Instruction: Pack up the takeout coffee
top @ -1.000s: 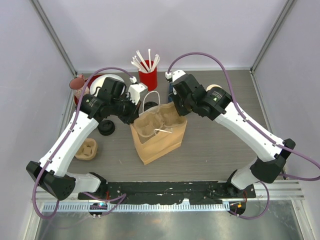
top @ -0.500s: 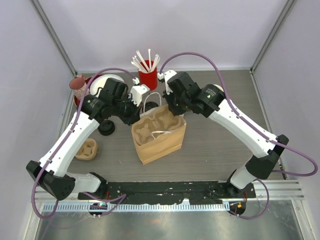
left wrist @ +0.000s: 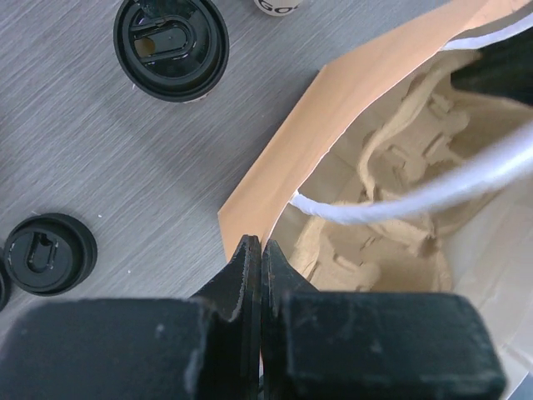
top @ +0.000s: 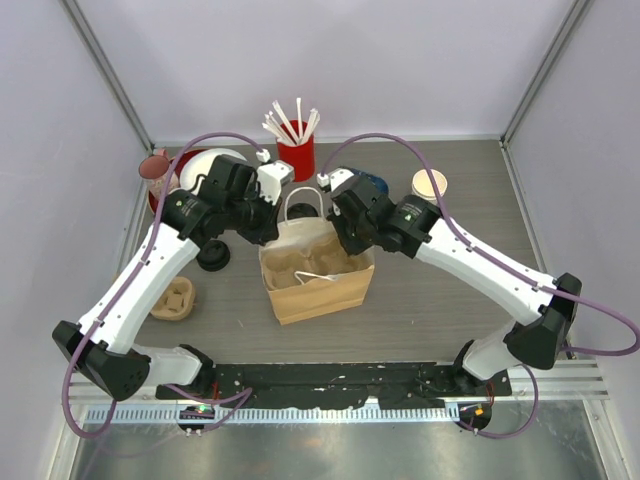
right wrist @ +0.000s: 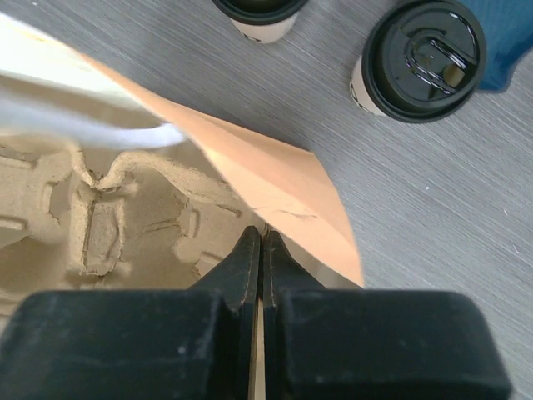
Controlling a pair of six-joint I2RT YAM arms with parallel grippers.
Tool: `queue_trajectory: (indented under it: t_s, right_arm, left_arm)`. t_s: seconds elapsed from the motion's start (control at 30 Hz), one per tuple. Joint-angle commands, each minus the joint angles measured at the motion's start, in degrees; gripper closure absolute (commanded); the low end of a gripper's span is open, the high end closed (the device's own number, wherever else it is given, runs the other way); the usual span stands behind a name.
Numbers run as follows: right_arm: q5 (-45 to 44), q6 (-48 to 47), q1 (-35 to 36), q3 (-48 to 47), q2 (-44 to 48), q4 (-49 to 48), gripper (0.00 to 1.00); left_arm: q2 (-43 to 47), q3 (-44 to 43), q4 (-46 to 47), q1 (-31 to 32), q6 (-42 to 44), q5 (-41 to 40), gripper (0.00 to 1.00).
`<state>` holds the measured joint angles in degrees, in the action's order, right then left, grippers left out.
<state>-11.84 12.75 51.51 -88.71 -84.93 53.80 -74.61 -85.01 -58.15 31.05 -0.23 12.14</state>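
Observation:
A brown paper bag stands open mid-table with a cardboard cup carrier inside. My left gripper is shut on the bag's left rim. My right gripper is shut on the bag's right rim. One takeout coffee, a cream cup with a black lid, stands on the table beyond the bag. A second one stands at that view's top edge. The left wrist view shows a lidded cup from above. In the top view the arms mostly hide the cups.
A red straw holder stands at the back. A pink mug and a white plate are at back left. A lidless cream cup is at back right. Loose black lids and a spare carrier lie left of the bag.
The right gripper has moved left and nearer along the bag's right rim, uncovering the lidless cup. The bag has turned to stand squarer. The left gripper has barely moved.

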Motion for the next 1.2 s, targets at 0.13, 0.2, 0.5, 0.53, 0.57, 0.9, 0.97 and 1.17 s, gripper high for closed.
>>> queue_trajectory:
  t_s: [0.13,0.2,0.5,0.53,0.57,0.9,0.97,1.17]
  right_arm:
    - [-3.5,2.5,3.2,1.5,-0.9,-4.4,0.99]
    - [-3.2,2.6,3.2,3.4,-0.3,-5.5,0.99]
    - [-3.0,0.8,3.8,11.2,0.6,-6.6,0.99]
    - [-3.6,0.3,3.7,11.5,1.2,-6.9,0.99]
    - [-3.9,-0.7,3.8,11.9,1.6,-7.2,0.99]
    - [-0.1,-8.3,5.2,14.5,4.8,-9.1,0.99]
    - [2.4,-8.5,4.8,14.4,4.2,-9.4,0.99]
    - [7.6,-10.2,1.7,12.6,2.4,-9.0,0.99]
  left_arm:
    - [0.7,0.8,6.9,0.1,-10.3,-5.7,1.0]
    - [0.9,0.7,7.0,0.0,-11.6,-7.6,1.0]
    - [-0.4,4.2,8.9,-2.4,-18.4,-8.4,1.0]
    - [-0.5,4.5,9.2,-2.7,-18.8,-8.6,1.0]
    - [-0.9,4.8,9.5,-3.7,-19.4,-8.7,1.0]
    - [-0.4,6.0,11.3,-6.4,-20.9,-6.2,1.0]
    - [-0.7,5.6,10.7,-6.2,-18.9,4.0,1.0]
    - [-0.9,4.3,6.2,-1.7,-6.8,8.2,0.55]
